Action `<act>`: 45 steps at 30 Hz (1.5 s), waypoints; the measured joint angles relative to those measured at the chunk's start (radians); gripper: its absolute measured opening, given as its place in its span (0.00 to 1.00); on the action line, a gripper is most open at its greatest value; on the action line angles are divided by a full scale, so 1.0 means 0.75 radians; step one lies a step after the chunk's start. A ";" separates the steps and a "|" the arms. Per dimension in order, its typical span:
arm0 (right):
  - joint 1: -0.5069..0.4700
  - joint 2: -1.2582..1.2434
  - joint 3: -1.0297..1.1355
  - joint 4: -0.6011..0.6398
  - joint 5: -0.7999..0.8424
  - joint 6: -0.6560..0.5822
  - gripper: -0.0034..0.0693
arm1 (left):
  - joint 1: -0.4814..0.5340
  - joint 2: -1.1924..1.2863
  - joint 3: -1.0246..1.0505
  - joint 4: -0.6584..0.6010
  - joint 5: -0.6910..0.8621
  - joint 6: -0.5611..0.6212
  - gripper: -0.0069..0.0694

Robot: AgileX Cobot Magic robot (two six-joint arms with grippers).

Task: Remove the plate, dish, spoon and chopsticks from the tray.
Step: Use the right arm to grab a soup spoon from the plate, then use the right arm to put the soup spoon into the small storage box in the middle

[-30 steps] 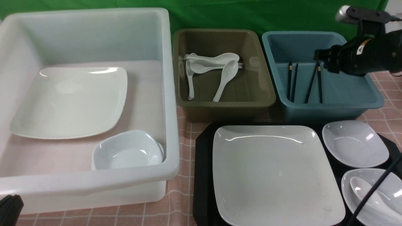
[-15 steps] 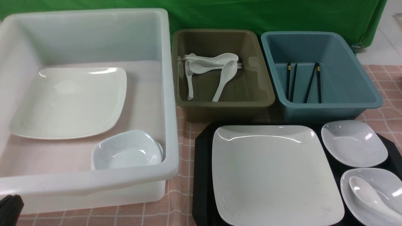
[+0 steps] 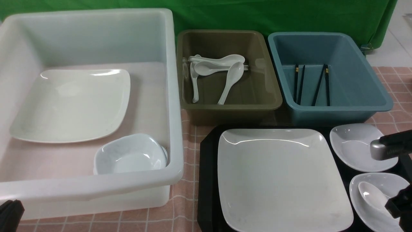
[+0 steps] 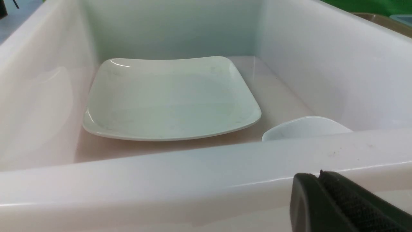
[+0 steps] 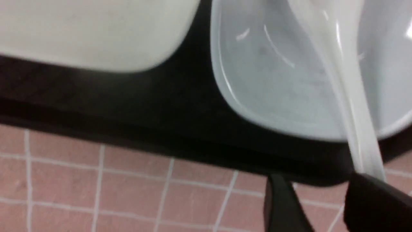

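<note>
On the black tray lies the large white plate. Two small white dishes sit to its right, the far dish and the near dish. The spoon rests in the near dish. Its handle runs out over the tray's rim to my right gripper. That gripper is open, with one finger at the handle's end. From the front it shows at the right edge. Two pairs of black chopsticks lie in the blue tub. My left gripper is shut and empty, outside the white tub's near wall.
The big white tub on the left holds another white plate and a small dish. The olive tub holds several white spoons. A pink checked cloth covers the table. A green backdrop stands behind.
My right arm has left the blue tub, gone out of view, and come back low at the right edge by the near dish. The chopsticks stay in the tub.
</note>
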 joint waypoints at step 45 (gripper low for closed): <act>0.202 0.511 -1.056 0.628 -0.346 -0.352 0.35 | 0.000 0.000 0.000 0.000 0.000 0.000 0.12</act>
